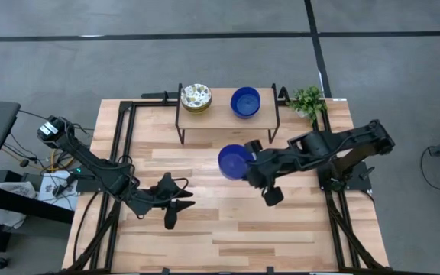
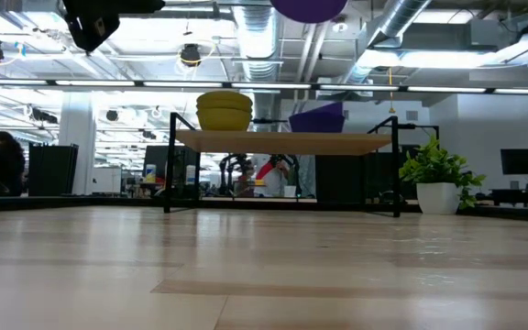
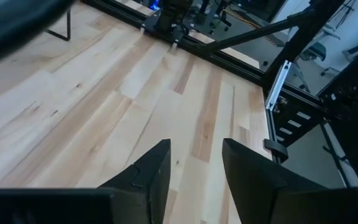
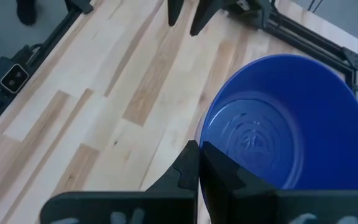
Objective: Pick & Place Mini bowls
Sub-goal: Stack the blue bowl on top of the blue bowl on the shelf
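While the left gripper (image 1: 176,205) waits over bare boards at the lower left of the high view, its two fingers apart with nothing between them, the right gripper (image 1: 252,169) sits near the centre of the table with its fingers pinched together on the rim of a blue bowl (image 1: 233,161). In the right wrist view the fingers (image 4: 194,171) meet tight on the near edge of that bowl, whose glossy hollow faces up and fills the right of the frame. In the low view the bowl shows only as a rounded blue underside at the top edge, well clear of the table (image 1: 205,237), so it is being carried in the air, not resting. Behind it, along the top of the high view, a small raised shelf (image 1: 224,114) carries a stack of floral bowls (image 1: 195,97) toward its left end and another blue bowl (image 1: 245,101) toward its right, and a small green plant (image 1: 308,101) stands just beside the shelf's right end. My reading is that the carrying step is in hand, the bowl lying between the shelf and the open boards in front. Whether it is meant for the shelf or the table I cannot tell. Either way, the next move calls for keeping the bowl level on that thin rim grip, lowering it until its base sits flat, and only then parting the fingers.
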